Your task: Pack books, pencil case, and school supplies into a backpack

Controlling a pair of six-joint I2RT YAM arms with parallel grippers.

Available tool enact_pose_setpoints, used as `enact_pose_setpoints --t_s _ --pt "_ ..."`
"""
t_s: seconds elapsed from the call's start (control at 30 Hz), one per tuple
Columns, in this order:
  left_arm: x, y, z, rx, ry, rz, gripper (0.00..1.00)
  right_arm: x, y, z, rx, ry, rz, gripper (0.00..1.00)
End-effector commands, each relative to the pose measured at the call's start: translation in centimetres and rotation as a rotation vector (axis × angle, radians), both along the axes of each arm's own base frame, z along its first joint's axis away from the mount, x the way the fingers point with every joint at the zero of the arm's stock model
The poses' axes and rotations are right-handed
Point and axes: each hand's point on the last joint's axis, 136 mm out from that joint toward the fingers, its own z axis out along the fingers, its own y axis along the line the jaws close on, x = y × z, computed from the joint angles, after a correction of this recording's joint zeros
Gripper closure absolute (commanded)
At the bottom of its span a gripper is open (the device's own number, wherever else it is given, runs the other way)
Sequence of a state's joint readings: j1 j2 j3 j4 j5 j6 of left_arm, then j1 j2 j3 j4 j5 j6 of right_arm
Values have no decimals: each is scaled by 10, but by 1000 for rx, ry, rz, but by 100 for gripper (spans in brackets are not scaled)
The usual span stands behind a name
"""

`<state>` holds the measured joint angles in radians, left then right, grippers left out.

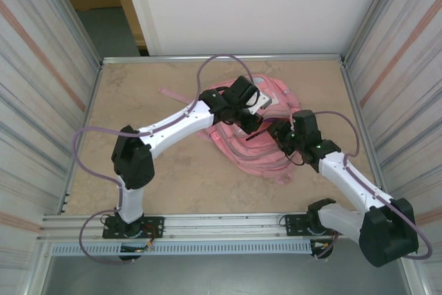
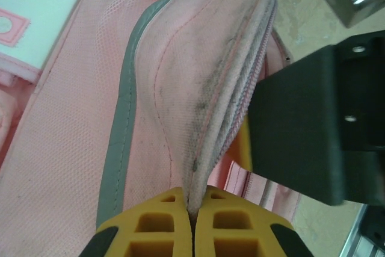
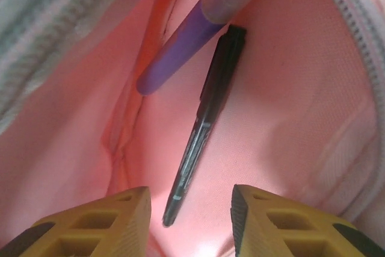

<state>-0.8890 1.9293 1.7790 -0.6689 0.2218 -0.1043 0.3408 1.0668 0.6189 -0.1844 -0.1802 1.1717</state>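
Left gripper [image 2: 192, 224] clenching backpack [image 2: 72, 148] flap; right gripper [image 3: 191, 221] hanging released inside pocket; purple pen [image 3: 174, 52], black pen [image 3: 207, 124] lying side by side there.

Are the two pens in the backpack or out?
In: purple pen and black pen lie on the pink inner lining of the backpack.

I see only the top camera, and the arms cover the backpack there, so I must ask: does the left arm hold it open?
Observer: Yes. The left fingers are shut on the zip edge of the backpack, pinching the fabric up.
Operator: Are the pens inside?
Observer: The purple pen and the black pen lie side by side on the pink lining.
Operator: Does the right arm hold one?
Observer: No. The right fingers stand open and grip neither pen.
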Motion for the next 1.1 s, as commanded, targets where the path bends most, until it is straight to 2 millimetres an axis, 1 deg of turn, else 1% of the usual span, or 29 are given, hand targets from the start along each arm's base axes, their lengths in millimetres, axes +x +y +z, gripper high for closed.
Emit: enact_pose_setpoints --t_s 0.0,0.03,0.07,0.23,0.3,0.37,0.43,0.5,0.53,0.6,0.63,0.73,0.77,0.83,0.93,1.03,1.07 --pt "-11 -10 50 -165 -24 -43 100 10 -13 -12 -88 -11 -32 60" --pt "-12 -11 51 -173 -22 -46 100 13 -14 -14 -88 -9 -32 62" --pt "-13 -13 51 -180 -11 -52 100 17 -10 -13 -69 -22 -16 64" --pt "-19 -19 58 -208 -17 -93 100 33 12 -11 36 -56 75 67" --pt "-18 -20 59 -210 -15 -88 100 36 12 -8 38 -84 98 71" --pt "-20 -21 62 -223 -5 -94 100 39 6 -6 26 -118 95 77" --pt "-20 -21 64 -230 -7 -97 100 42 0 0 47 -164 85 78" --pt "-18 -21 63 -228 -6 -93 100 43 -9 7 46 -192 75 87" --pt "-18 -21 63 -231 4 -91 100 42 -16 9 30 -195 65 89" --pt "-19 -21 66 -247 29 -92 100 39 -30 12 -7 -204 43 89" --pt "-21 -21 67 -252 33 -97 100 39 -34 14 -9 -207 42 87" --pt "-20 -18 69 -260 21 -88 100 35 -45 13 -5 -172 44 77" --pt "-19 -17 70 -264 23 -83 100 33 -49 11 -24 -155 38 76" --pt "-21 -16 73 -277 41 -85 100 29 -56 5 -60 -136 27 76" --pt "-25 -16 74 -289 48 -107 100 31 -57 1 -73 -134 32 78" --pt "-25 -16 72 -289 50 -109 100 32 -65 -2 -193 -144 27 80" --pt "-27 -17 72 -295 60 -117 100 33 -67 1 -238 -170 34 81"
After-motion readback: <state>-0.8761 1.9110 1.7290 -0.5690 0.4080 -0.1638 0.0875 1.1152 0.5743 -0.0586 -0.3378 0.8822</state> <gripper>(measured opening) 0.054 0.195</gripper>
